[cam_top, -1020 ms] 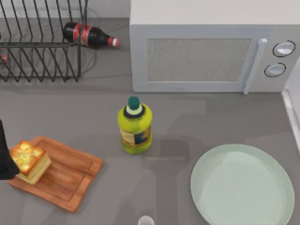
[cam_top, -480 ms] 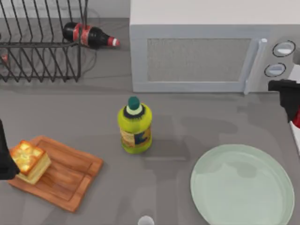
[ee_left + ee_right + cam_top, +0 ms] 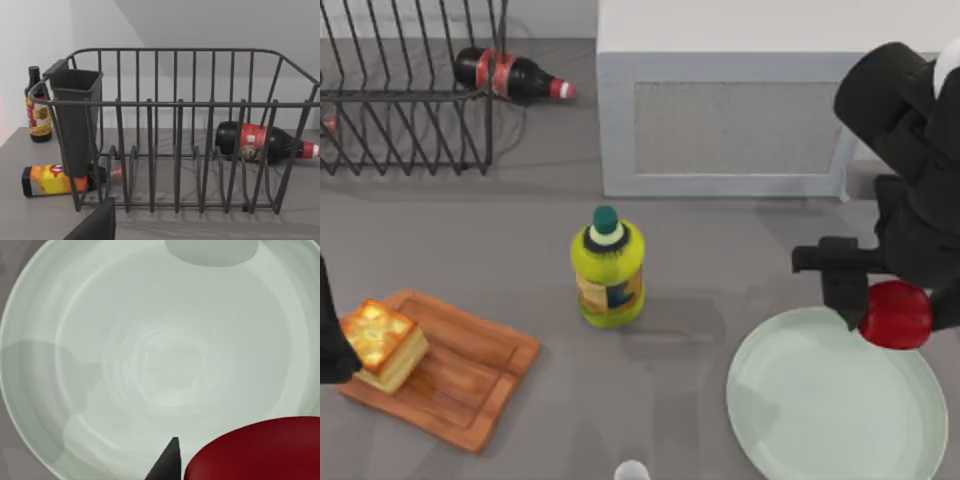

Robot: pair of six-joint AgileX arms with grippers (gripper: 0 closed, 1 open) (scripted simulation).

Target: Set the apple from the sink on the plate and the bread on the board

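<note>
The red apple (image 3: 898,316) hangs above the far right part of the pale mint-green plate (image 3: 800,400), and my right gripper (image 3: 892,300) is shut on it. In the right wrist view the apple (image 3: 255,450) sits beside a dark fingertip (image 3: 167,462), with the plate (image 3: 150,365) directly below. The bread (image 3: 382,343), toasted on top, rests on the left end of the reddish-brown board (image 3: 460,375). My left gripper (image 3: 328,335) is parked at the table's left edge, just beside the bread.
A yellow-green bottle (image 3: 608,268) stands mid-table between board and plate. The microwave (image 3: 730,100) fills the back right. A wire dish rack (image 3: 410,90) stands at the back left with a dark red-labelled bottle (image 3: 510,75) lying beside it.
My right arm has swung in from the right edge with the apple and now holds it over the plate's far right rim. The left arm, bread and board have not moved.
</note>
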